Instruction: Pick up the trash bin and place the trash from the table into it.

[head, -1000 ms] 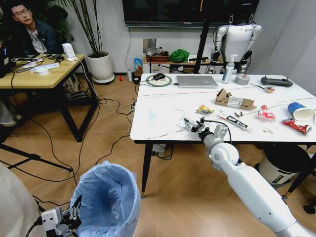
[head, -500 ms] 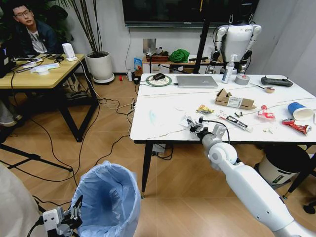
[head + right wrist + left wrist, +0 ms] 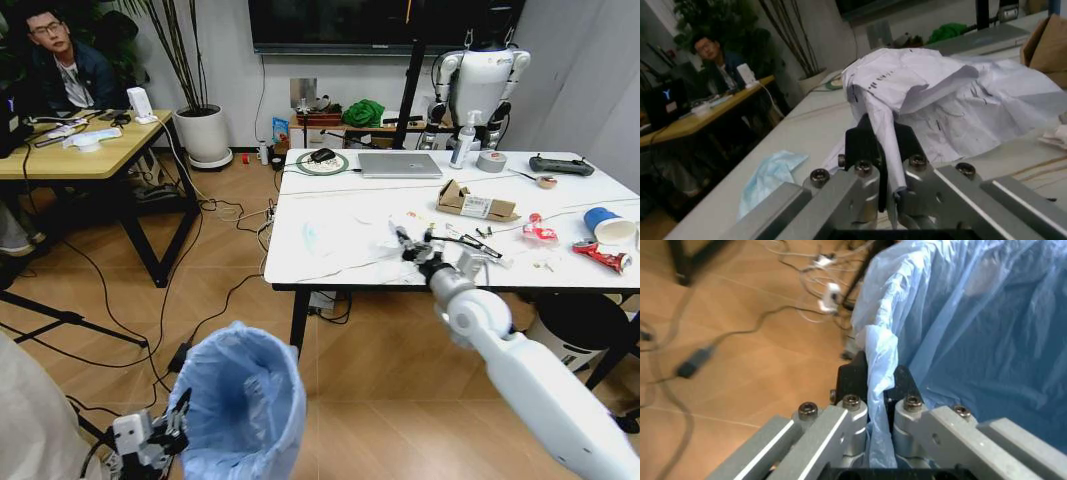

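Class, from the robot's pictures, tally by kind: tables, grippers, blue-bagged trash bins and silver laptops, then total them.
Tables: 2 (white table, yellow desk)
Grippers: 2 (left gripper clamping the trash bin, right gripper pinching white paper)
Trash bins: 1
Laptops: 1 (silver laptop)
Total: 6

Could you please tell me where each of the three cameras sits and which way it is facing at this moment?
Head view: on the robot's head, looking forward and down at the table and bin; both arms show, left hand low, right hand over the table.
Left wrist view: on the left wrist, facing the bin, left hand shut on its bag.
Right wrist view: on the right wrist, looking across the table, right hand shut on white paper.
Shared: head and left wrist views both show the bin.
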Available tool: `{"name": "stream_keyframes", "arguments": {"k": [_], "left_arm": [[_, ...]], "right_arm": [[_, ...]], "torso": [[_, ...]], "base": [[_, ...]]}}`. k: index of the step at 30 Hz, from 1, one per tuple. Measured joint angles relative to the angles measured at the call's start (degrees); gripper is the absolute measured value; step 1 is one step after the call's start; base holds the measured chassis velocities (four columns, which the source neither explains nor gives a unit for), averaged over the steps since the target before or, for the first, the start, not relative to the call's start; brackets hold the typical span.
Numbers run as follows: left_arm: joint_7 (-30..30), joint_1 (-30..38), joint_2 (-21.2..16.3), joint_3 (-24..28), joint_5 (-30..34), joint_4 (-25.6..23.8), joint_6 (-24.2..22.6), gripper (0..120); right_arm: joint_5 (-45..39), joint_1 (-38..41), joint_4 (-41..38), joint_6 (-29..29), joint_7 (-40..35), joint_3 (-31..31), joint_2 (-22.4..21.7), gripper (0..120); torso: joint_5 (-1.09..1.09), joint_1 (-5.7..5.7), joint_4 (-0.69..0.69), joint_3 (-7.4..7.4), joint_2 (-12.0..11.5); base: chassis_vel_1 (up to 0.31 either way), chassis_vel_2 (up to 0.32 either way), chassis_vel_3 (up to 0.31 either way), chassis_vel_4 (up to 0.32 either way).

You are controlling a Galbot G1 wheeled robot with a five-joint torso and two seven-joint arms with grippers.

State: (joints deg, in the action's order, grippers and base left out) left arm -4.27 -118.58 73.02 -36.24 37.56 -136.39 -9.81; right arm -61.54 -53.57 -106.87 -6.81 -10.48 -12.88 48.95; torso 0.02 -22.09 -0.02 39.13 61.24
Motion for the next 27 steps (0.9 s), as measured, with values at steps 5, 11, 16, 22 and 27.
{"name": "stream_keyframes", "arguments": {"k": [5, 11, 16, 22, 27], "left_arm": [[-0.61, 4.49, -3.44, 5.23, 1.81, 2.74, -0.28, 0], [-1.22, 6.78, -6.71, 8.01, 4.69, 4.51, -0.18, 0], [-2.01, 9.07, -9.71, 10.47, 7.78, 6.24, 0.12, 0], [-3.50, 12.97, -13.70, 12.24, 13.22, 7.47, 0.17, 0], [-4.41, 19.13, -17.16, 13.82, 18.15, 9.48, -0.02, 0]], "right_arm": [[-2.12, -6.69, -6.67, 3.99, 5.29, -6.71, -6.71, 0], [-0.85, -11.33, -10.36, 9.11, 15.22, -8.81, -13.62, 0], [1.45, -12.88, -13.16, 10.97, 21.41, -7.50, -17.44, 0], [2.47, -11.30, -16.72, 11.74, 25.99, -2.19, -21.15, 0], [4.07, -5.80, -17.49, 11.62, 30.78, 5.50, -24.18, 0]], "torso": [[-0.01, 0.00, 0.00, 0.00, 0.00], [0.01, 0.00, 0.00, 0.00, 0.00], [-0.01, 0.00, 0.03, 0.00, 0.00], [0.00, 0.00, 0.02, 0.00, 0.00], [-0.02, 0.00, 0.02, 0.01, 0.00]], "base": [[0.000, 0.000, 0.000, 0.000], [0.000, 0.000, 0.000, 0.000], [0.000, 0.000, 0.000, 0.000], [0.000, 0.000, 0.000, 0.000], [0.000, 0.000, 0.000, 0.000]]}}
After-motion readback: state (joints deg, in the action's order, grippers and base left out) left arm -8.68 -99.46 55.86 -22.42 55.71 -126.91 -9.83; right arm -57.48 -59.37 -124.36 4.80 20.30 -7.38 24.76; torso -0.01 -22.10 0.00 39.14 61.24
